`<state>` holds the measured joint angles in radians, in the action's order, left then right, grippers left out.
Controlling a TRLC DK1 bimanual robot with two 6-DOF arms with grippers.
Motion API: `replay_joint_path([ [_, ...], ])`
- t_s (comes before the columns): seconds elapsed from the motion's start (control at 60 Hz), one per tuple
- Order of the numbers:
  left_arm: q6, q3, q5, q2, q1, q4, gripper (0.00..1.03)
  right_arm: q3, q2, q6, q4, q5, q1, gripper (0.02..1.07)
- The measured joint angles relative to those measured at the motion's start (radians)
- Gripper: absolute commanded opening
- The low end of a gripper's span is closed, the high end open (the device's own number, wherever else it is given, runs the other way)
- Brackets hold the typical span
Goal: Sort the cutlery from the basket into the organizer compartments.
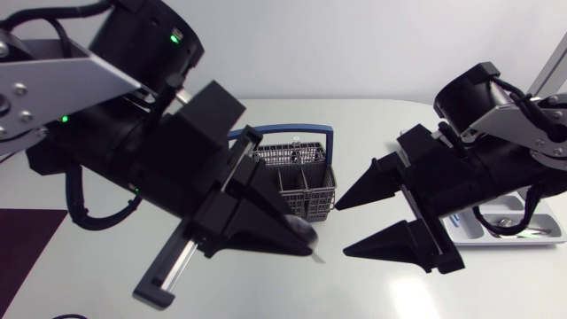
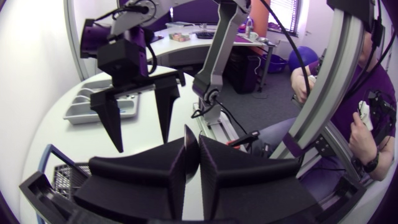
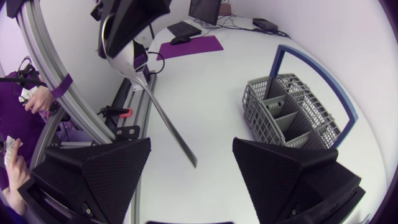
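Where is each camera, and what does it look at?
Head: above the table, looking down on basket, organizer, left arm, right arm.
Left wrist: on left arm, facing the open right gripper; own left gripper shows.
Right wrist: on right arm, over its own fingers, facing the spoon the left gripper holds.
All show the basket.

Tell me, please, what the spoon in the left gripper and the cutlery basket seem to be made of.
The spoon is likely polished steel: it is mirror-bright with sharp reflections. The basket is probably matte grey moulded plastic: its thin grid walls show no shine.
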<state>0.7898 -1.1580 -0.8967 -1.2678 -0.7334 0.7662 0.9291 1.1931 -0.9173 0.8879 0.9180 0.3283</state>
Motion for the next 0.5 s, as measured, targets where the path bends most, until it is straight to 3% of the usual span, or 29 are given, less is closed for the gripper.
replay_joint_path([
  [0.083,0.054,-0.01,-0.039,-0.042,-0.002,0.078,0.03,0.04,0.034,-0.084,0.107,0.061,0.0,0.97],
  [0.267,0.106,-0.042,-0.074,-0.084,-0.011,0.098,0.03,0.135,0.132,-0.296,0.356,0.154,0.018,0.96],
  [0.5,0.124,-0.076,-0.119,-0.09,-0.015,0.098,0.03,0.163,0.223,-0.415,0.437,0.182,0.092,0.96],
])
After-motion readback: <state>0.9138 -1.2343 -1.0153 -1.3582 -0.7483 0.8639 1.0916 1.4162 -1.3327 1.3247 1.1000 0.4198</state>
